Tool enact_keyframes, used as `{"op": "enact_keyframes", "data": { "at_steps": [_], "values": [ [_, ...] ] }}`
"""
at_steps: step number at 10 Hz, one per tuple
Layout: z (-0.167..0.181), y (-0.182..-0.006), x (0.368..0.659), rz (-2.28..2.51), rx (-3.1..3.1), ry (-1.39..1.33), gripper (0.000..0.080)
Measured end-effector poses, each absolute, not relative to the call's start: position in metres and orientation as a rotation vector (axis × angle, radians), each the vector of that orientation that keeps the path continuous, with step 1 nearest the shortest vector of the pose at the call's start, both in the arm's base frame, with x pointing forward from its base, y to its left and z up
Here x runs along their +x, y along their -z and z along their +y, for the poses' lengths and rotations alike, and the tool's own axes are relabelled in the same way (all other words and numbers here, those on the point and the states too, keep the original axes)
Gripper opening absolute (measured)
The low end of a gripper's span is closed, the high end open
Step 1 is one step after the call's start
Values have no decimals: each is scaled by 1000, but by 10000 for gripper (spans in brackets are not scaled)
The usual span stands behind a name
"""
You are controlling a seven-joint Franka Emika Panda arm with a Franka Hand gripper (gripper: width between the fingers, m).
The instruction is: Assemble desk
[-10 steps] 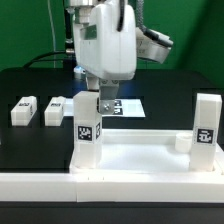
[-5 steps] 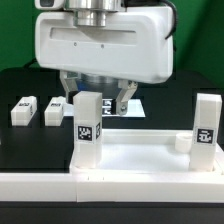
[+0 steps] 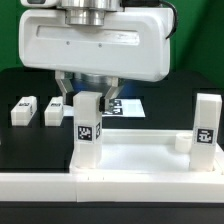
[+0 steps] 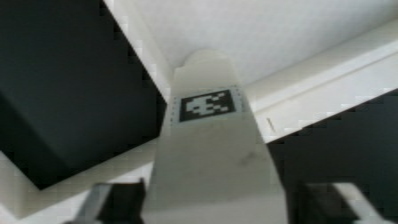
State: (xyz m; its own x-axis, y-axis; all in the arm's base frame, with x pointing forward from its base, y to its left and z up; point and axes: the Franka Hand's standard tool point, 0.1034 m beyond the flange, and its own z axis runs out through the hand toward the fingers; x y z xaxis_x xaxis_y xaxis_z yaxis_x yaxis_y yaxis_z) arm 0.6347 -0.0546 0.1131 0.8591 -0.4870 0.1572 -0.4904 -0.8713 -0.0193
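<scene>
The desk slab lies white and rimmed at the front of the black table. Two tagged legs stand upright in its sockets, one at the exterior view's left and one at the right. Two more legs lie loose on the table at the left. My gripper hangs straight over the left upright leg, its fingers down on either side of the leg's top. A thin dark gap shows between each finger and the leg, so the jaws are open.
The marker board lies flat on the table behind the slab, partly hidden by my hand. A small white knob sits by the right leg. Black table lies beyond the slab's rim.
My hand has turned broadside to the exterior view and shifted a little, staying level, over the left upright leg. The fingers have drawn in closer to the leg's sides.
</scene>
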Motion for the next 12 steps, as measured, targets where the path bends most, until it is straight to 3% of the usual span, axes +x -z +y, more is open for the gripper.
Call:
{"op": "enact_keyframes", "data": {
  "at_steps": [1, 10, 11, 12],
  "values": [
    [-55, -113, 634, -795, 3006, -242, 319],
    [-64, -114, 626, -984, 2911, -192, 324],
    [-64, -115, 627, -985, 2911, -194, 405],
    [-58, -120, 629, -985, 2918, -198, 405]
  ]
}}
